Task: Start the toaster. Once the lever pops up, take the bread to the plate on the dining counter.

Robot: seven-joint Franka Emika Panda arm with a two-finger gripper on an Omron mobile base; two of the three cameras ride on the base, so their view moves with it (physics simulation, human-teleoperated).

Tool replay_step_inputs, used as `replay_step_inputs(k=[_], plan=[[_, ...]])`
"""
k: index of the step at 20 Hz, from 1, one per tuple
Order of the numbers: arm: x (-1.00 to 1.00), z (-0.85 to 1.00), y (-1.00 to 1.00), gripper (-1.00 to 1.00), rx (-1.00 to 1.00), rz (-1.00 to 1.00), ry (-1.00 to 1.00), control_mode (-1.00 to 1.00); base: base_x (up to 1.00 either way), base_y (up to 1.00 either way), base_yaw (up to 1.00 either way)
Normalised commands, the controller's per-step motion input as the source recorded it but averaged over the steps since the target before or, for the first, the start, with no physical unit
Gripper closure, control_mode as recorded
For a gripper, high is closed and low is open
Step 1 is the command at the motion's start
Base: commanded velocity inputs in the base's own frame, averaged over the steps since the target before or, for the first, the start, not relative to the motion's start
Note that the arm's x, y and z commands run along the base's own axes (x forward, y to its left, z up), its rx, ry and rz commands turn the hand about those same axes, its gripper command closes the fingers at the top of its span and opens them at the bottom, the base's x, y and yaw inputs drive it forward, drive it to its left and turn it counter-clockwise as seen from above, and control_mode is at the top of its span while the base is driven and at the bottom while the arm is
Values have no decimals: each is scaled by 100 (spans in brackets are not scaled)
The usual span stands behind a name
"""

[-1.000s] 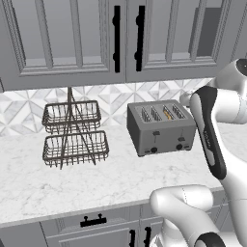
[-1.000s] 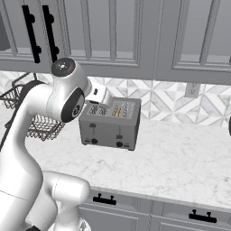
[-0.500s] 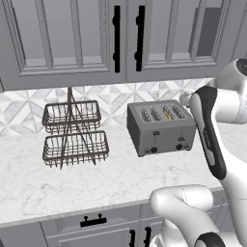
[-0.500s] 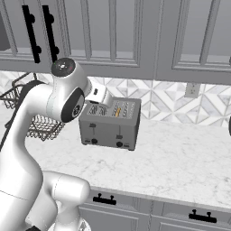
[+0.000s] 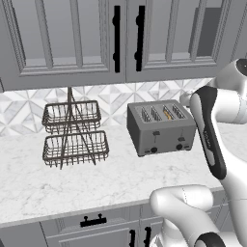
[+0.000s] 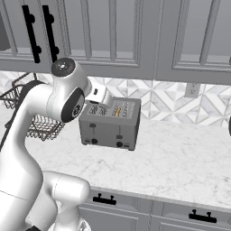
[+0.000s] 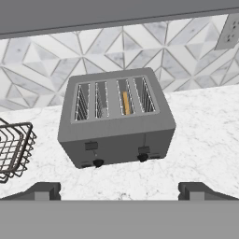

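Barely begun: bread sunk in toaster third slot on the worktop, right lever pressed down and left one up, gripper open above, waiting for the pop-up and plating left.

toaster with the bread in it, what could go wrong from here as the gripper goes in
1. The toaster has two small levers, and the bread sits in the third slot from the left; reaching for it before the right lever pops up would be too early.
2. The gripper is open and wide; it may hit a knob just below a lever.
3. The wire basket stand is close on the left, so a sideways swing could snag it.
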Motion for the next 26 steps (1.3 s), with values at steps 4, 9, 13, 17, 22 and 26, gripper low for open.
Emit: replay_step_inputs(k=[4,9,13,17,22,26], plan=[[0,0,0,-100,0,0,0,-100,0,0,0],[0,0,0,-100,0,0,0,-100,0,0,0],[0,0,0,-100,0,0,0,-100,0,0,0],[0,0,0,-100,0,0,0,-100,0,0,0],[0,0,0,-100,0,0,0,-100,0,0,0],[0,0,0,-100,0,0,0,-100,0,0,0]])
